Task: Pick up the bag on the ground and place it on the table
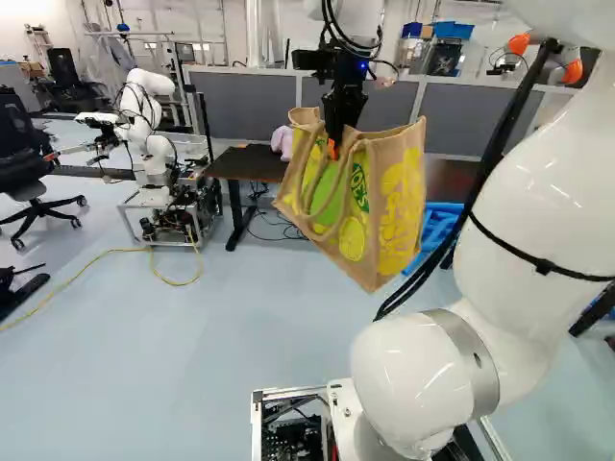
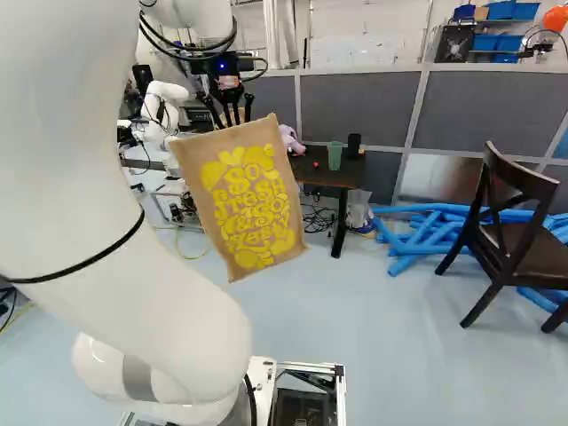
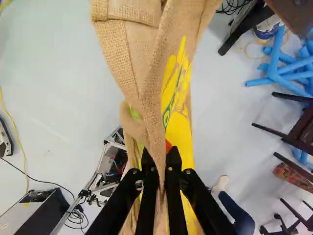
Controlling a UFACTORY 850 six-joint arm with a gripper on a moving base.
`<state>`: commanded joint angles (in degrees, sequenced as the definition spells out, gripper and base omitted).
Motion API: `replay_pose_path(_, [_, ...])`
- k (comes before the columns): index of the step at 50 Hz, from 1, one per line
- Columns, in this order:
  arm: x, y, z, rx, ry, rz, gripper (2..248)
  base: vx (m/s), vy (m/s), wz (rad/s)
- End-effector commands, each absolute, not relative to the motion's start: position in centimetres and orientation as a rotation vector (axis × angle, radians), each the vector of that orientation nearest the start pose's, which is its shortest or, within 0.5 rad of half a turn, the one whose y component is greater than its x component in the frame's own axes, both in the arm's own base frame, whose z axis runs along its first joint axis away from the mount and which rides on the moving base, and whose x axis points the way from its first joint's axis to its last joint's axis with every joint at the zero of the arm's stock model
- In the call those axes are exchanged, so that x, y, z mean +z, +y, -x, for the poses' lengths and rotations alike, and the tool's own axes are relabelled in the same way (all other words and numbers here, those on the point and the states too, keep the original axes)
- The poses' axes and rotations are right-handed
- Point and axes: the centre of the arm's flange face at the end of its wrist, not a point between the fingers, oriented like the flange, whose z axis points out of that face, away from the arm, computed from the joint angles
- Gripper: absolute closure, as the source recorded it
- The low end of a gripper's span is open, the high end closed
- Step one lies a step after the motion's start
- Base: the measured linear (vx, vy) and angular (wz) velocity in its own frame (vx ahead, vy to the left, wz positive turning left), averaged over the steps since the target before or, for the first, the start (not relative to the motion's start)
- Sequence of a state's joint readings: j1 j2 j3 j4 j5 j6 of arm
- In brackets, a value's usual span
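In the left base view my gripper points down, with the tan burlap bag hanging tilted from it above the floor. The right base view shows the bag's side with yellow print. In the wrist view the gripper is shut on the bag's cloth, a pinched fold running between its fingers. The dark table stands beyond the bag, partly hidden by it; a green cup and a pink thing are on it.
Another robot stands at the left of the left base view. Blue tubes lie on the floor beside a dark wooden chair. Grey partitions rise behind the table. In the wrist view, a person's leg shows beside the gripper.
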<state>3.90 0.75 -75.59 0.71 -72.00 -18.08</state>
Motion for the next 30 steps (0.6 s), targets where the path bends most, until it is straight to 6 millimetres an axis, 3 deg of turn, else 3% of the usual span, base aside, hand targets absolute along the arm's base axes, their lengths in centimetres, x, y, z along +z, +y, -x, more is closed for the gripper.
replay_pose_path(30, [70.94,3.17,-45.0,-0.12,-0.593,3.08,226,0.133,0.038,0.167])
